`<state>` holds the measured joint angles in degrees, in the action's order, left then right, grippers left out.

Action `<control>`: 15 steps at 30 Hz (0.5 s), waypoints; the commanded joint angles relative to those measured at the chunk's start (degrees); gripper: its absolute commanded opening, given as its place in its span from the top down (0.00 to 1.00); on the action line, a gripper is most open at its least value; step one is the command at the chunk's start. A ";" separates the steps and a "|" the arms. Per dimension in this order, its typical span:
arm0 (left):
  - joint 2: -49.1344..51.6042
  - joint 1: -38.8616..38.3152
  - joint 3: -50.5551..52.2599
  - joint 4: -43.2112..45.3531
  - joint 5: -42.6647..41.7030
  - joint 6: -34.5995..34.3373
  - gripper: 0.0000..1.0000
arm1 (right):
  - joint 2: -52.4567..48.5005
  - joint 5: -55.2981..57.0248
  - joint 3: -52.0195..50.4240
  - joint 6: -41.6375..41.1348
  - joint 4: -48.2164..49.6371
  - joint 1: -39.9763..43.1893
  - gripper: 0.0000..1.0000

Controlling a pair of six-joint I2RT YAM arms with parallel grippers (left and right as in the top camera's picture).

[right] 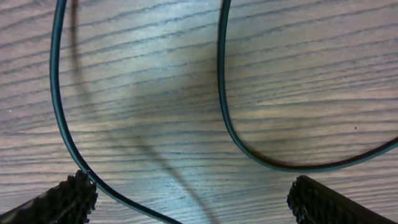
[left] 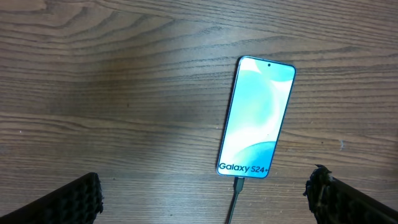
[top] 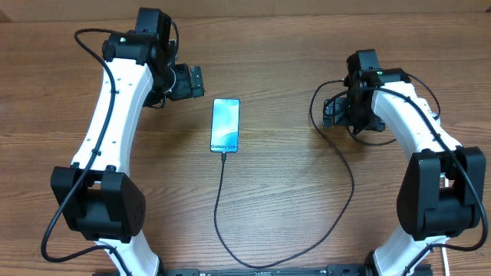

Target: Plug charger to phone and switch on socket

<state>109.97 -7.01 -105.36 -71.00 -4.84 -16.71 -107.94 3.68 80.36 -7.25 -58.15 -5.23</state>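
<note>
The wooden table point(top: 276, 46) is carrying everything in the overhead view. The white and black left arm point(top: 115, 115) is reaching up along the table's left side, and the right arm point(top: 414, 130) is doing the same along the right side.

The phone point(top: 225, 125) is lying flat, screen up, near the middle of the table and closer to the left arm. In the left wrist view the phone point(left: 256, 118) is showing its light blue screen with "Galaxy S24+" printed at the lower edge.

The charger point(top: 217, 207) is sitting with its connector tip in the phone's lower edge. Its thin black cable is running toward the near edge, sweeping right and looping back up to the right arm, where its far end is hidden. The cable point(left: 235, 199) is leaving the phone's port, and two strands of it point(right: 224, 93) are curving over the wood below the right wrist.

The left gripper point(top: 196, 80) is hovering just beside the phone's top left corner, its jaws point(left: 205, 196) spread wide apart and holding nothing. The right gripper point(top: 331, 113) is also standing with its pads point(right: 62, 202) wide apart, and one cable strand is passing just beside the left pad.
</note>
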 commanded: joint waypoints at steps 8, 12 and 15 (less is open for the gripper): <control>-0.90 0.24 -0.39 -0.11 0.57 -0.02 0.00 | 2.89 0.83 1.60 4.42 -3.98 2.27 0.00; -0.90 0.24 -0.39 -0.09 0.57 -0.02 0.00 | 8.20 -3.48 1.60 5.77 -3.76 9.07 0.00; -0.90 0.24 -0.39 -0.09 0.57 -0.02 0.00 | 12.02 -12.57 1.57 10.56 -2.93 15.50 0.00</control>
<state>109.97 -7.01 -105.36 -71.00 -4.84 -16.69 -102.78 -0.03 80.58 -2.37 -61.80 3.79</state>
